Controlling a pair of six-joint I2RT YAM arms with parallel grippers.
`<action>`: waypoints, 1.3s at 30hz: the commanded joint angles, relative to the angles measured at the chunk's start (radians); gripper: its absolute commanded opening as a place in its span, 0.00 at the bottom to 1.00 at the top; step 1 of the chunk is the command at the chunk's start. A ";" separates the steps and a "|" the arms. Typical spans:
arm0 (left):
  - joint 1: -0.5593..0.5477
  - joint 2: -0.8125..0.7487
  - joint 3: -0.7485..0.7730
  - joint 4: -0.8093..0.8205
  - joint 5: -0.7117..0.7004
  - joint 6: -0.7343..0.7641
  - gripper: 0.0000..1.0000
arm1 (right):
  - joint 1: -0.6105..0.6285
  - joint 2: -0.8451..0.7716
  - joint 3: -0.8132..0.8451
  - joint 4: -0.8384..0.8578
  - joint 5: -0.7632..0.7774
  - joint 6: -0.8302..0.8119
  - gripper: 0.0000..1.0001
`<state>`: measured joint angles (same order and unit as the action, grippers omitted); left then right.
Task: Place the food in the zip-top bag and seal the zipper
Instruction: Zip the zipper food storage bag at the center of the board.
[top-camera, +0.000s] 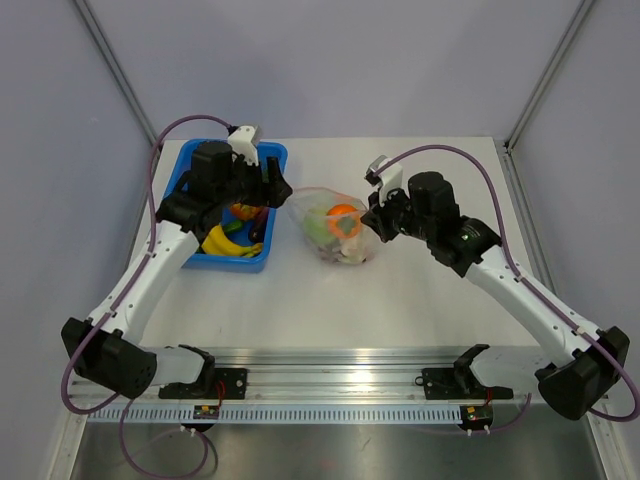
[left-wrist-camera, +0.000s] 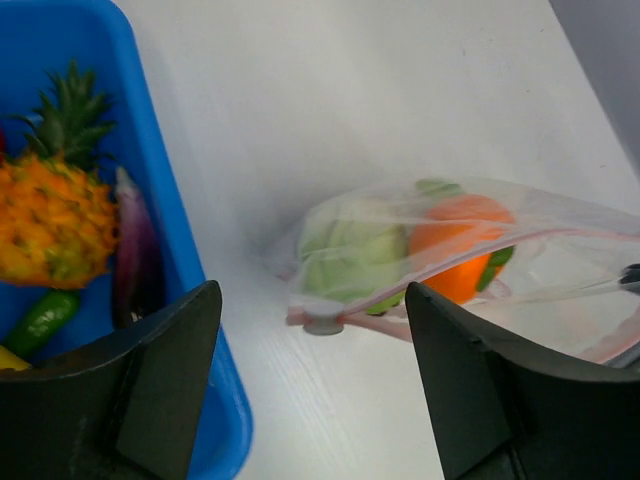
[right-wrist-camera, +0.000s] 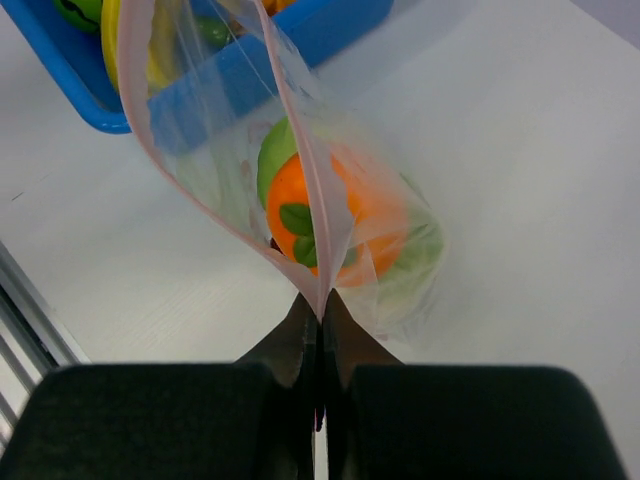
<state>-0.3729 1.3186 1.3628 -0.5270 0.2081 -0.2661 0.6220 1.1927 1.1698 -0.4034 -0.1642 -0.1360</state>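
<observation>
Right fingers (right-wrist-camera: 285, 350) tight on pink zipper (right-wrist-camera: 302, 150).

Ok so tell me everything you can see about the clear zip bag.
The zip-top bag is clear, crinkly plastic with a pink-red zipper strip along its mouth. It rests bulging on the white table, just right of the blue tray. Inside sit an orange with green leaves and pale green pieces. The mouth gapes: its two strip halves spread apart from one end, where the right gripper is shut on the zipper.
</observation>
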 joint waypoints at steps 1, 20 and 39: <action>0.025 -0.051 -0.071 0.172 -0.041 0.183 0.78 | -0.039 -0.012 0.033 -0.001 -0.121 -0.043 0.00; 0.229 -0.225 -0.435 0.436 0.821 0.689 0.87 | -0.130 0.041 0.107 -0.075 -0.235 -0.033 0.00; 0.264 -0.145 -0.389 0.394 0.932 0.650 0.82 | -0.145 0.051 0.102 -0.072 -0.225 -0.017 0.00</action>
<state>-0.1104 1.1442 0.9409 -0.1143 1.1156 0.3443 0.4896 1.2419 1.2247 -0.5060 -0.3664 -0.1574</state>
